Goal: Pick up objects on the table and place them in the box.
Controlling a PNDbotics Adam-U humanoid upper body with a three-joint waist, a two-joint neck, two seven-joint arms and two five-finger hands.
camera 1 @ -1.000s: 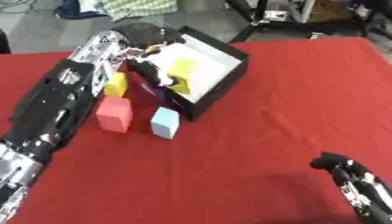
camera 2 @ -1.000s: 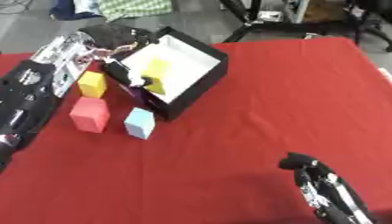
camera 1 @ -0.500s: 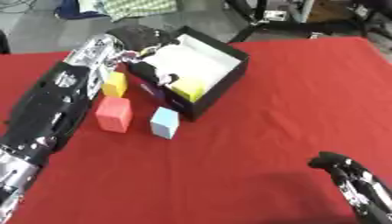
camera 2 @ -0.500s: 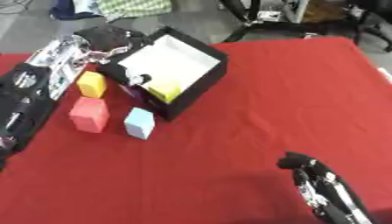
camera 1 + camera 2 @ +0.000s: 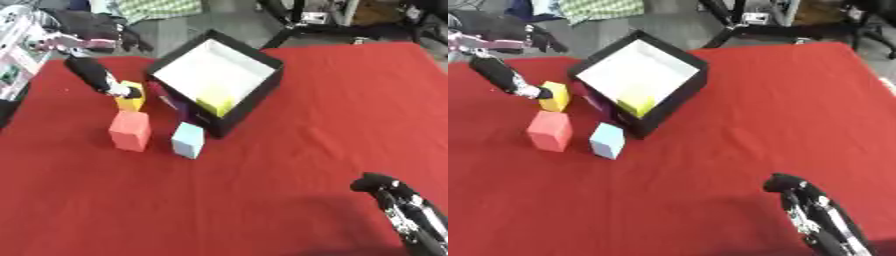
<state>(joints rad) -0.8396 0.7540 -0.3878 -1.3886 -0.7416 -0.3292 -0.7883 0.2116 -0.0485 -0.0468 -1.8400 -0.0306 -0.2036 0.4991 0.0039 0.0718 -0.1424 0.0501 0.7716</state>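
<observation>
The left eye view shows the white structure of the left arm at its far-left edge, which the right eye view mostly cuts off, while the right eye view shows more of the right hand (image 5: 798,197) at the near right, its fingers pointing up and relaxed, holding nothing. The black box (image 5: 262,67) with its white floor sits far of centre on the red table (image 5: 306,150), turned so one corner points toward the near side; a yellow-green block (image 5: 214,105) lies inside at that near corner. The left hand (image 5: 98,77) reaches in from the far left, fingers held straight and together, thumb tip above the yellow block (image 5: 131,100) just left of the box. Nearer stand the pink block (image 5: 129,131) and the light blue block (image 5: 187,140) just beside it, close to the box's near corner
</observation>
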